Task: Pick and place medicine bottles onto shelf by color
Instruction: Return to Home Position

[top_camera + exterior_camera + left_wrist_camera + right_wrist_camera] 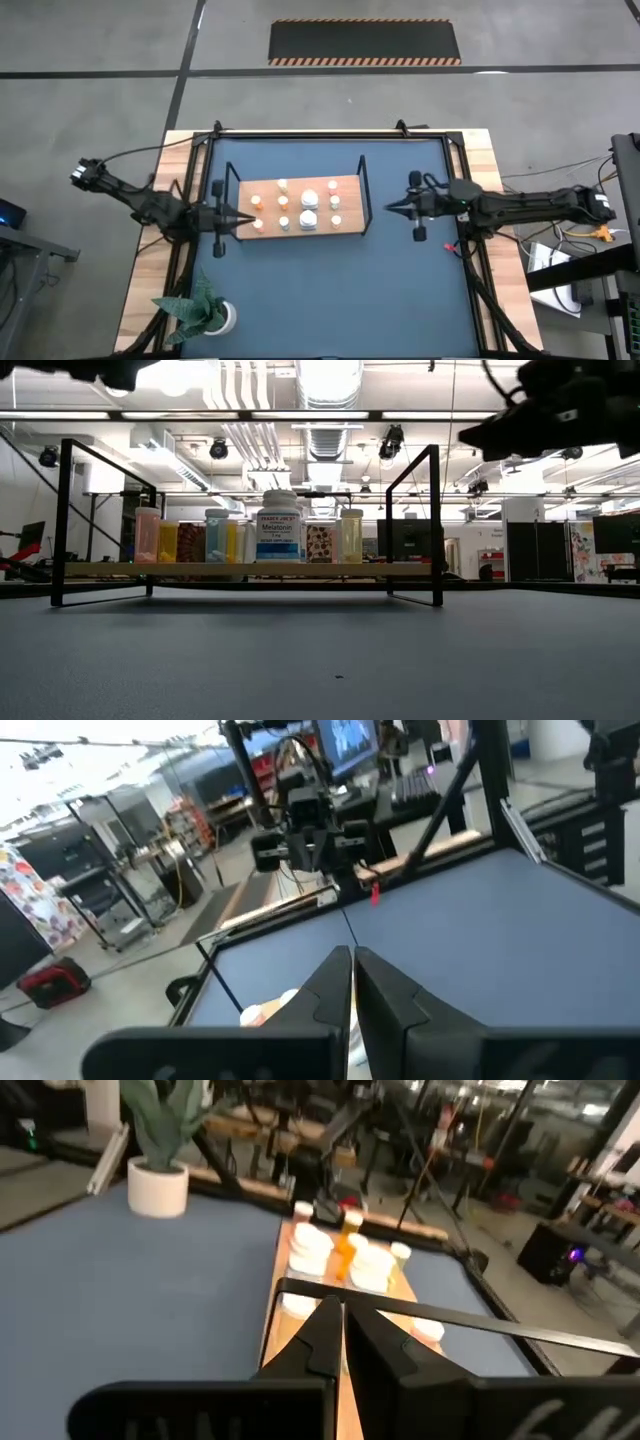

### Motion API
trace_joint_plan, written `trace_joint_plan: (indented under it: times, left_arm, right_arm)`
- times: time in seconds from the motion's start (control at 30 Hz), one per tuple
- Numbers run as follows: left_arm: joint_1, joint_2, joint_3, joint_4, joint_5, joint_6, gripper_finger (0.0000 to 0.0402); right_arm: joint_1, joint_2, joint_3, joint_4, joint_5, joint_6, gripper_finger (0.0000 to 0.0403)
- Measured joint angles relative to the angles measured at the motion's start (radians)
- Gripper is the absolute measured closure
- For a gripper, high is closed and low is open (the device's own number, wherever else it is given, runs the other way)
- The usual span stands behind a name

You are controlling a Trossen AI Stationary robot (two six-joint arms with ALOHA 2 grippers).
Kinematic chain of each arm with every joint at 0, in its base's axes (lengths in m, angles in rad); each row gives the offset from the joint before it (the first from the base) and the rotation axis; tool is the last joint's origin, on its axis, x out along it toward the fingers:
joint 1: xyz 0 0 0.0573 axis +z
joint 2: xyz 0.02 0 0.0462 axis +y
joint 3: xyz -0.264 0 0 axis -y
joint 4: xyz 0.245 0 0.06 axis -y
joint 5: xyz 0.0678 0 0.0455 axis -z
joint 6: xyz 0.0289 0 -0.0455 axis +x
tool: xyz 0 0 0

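Observation:
The shelf (345, 190), a light wooden board with black frame ends, stands on the blue tabletop with the medicine bottles (308, 212) upright on it. The low view shows them in a row, a larger white bottle (279, 525) in the middle. My left gripper (250, 217) hangs level at the shelf's left end, shut (352, 965), pointing toward the table's right edge. My right gripper (391, 208) hangs level just off the shelf's right end, shut (336, 1315), pointing at the bottles (345, 1250). Neither holds anything.
A white pot with a green plant (205, 312) stands at the table's near left corner. The shelf's black frame ends (365, 195) rise above the board on both sides. Bare blue tabletop (340, 290) lies between the shelf and the near edge.

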Motion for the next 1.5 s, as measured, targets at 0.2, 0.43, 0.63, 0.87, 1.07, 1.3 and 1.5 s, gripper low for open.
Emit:
trace_joint_plan:
  times: [0.2, 0.43, 0.63, 0.87, 1.07, 1.3, 1.5]
  left_arm:
    - [0.000, -0.168, -0.133, 0.049, 0.000, 0.006, 0.0402]
    - [0.000, -0.352, -0.249, 0.064, 0.000, 0.015, 0.0402]
    - [0.000, -0.473, -0.344, 0.112, 0.003, 0.027, 0.0402]
    - [0.000, -0.452, -0.427, 0.199, 0.015, 0.016, 0.0402]
    - [0.000, -0.446, -0.440, 0.194, 0.014, -0.067, 0.0402]
    - [0.000, -0.437, -0.440, 0.204, 0.013, -0.166, 0.0402]
    - [0.000, -0.421, -0.440, 0.201, 0.013, -0.164, 0.0402]
  right_arm:
    - [-0.003, -0.195, -0.103, 0.007, -0.001, 0.030, 0.0394]
    - [-0.003, -0.396, -0.201, -0.006, -0.002, 0.050, 0.0394]
    - [-0.003, -0.527, -0.201, -0.055, -0.002, 0.053, 0.0394]
    - [-0.003, -0.588, -0.201, -0.102, 0.001, -0.003, 0.0394]
    - [-0.003, -0.590, -0.201, -0.099, 0.021, 0.009, 0.0394]
    - [-0.003, -0.569, -0.201, -0.175, 0.109, 0.147, 0.0394]
    - [-0.003, -0.539, -0.201, -0.210, 0.108, 0.141, 0.0394]
